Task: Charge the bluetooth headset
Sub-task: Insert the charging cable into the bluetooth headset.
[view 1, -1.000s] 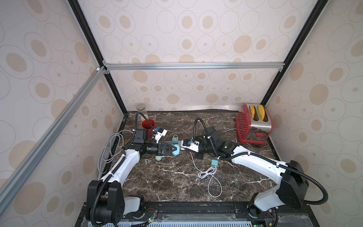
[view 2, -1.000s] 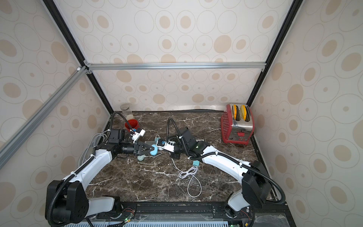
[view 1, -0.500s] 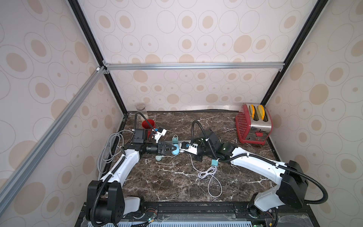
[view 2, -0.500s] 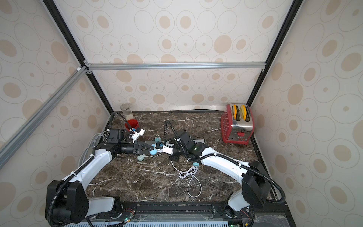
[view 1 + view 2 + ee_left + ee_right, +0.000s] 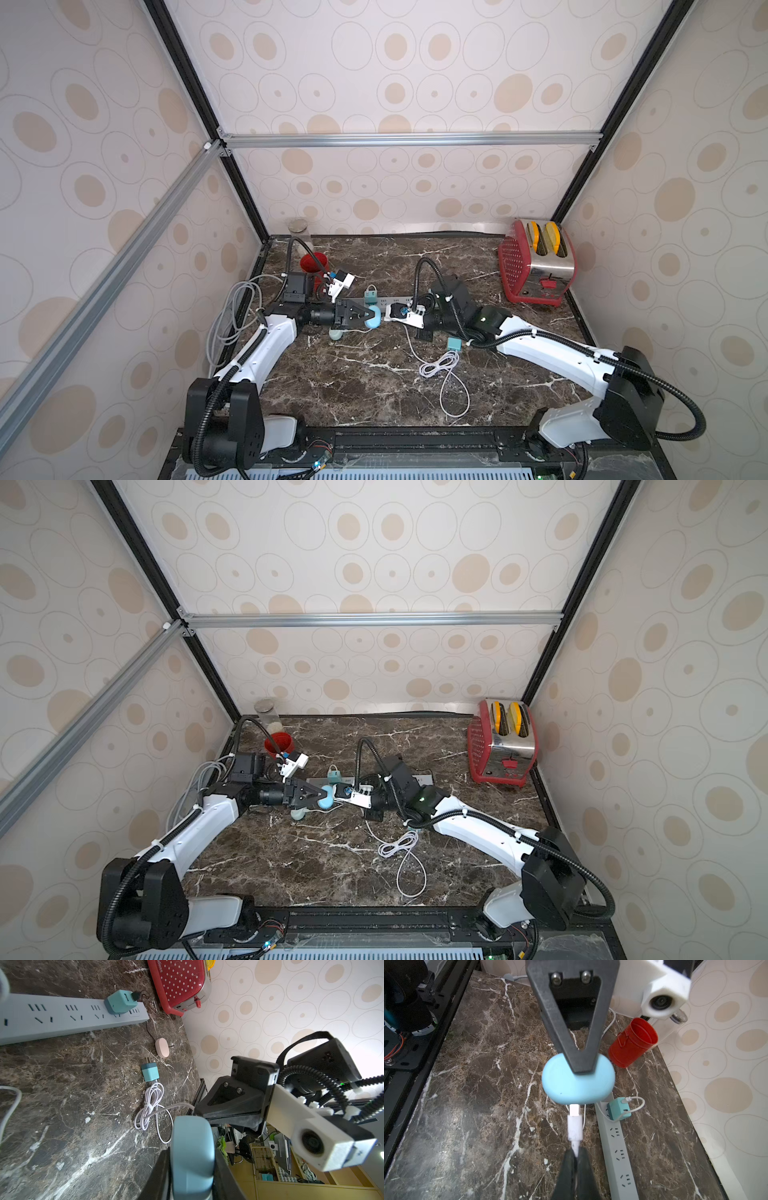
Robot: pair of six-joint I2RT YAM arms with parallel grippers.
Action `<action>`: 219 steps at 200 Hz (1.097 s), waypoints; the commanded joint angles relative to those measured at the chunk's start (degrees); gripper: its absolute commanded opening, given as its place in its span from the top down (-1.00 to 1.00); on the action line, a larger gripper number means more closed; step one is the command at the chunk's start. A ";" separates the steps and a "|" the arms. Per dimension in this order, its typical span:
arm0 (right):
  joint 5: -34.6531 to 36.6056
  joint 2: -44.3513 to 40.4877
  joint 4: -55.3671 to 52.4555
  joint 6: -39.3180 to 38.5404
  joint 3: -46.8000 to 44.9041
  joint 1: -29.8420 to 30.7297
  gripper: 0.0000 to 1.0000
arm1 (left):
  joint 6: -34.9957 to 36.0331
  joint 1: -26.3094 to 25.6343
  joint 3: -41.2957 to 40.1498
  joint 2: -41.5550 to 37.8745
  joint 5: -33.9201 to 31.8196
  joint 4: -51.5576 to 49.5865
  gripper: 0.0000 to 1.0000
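The left tool pinches the pale-blue headset case across its flat faces, clear of the desk. Facing it, the right tool is clamped on the tail of the charging plug. The plug's tip meets the case's edge; I cannot tell whether it is seated. The case looks light, hard and slick, and apt to twist under a push. The plug tail seems flexible, so a hold nearer its stiff body would be better. A power strip with a teal charger lies beside the right tool, and a red cup stands beyond the left.

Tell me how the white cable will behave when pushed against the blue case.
The thin white charging cable is probably floppy: its slack lies looped. Pinched behind the plug by the right hand, it may buckle against the blue oval case.
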 commanded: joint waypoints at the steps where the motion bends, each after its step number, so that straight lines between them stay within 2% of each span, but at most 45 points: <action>1: -1.38 -1.73 0.36 -2.54 -0.93 -0.64 1.00 | 2.91 -0.19 0.16 0.58 2.40 -0.93 0.83; 219: -3.54 2.28 2.55 1.61 0.01 -1.04 1.00 | 2.55 -0.28 0.03 1.44 2.76 -1.09 0.82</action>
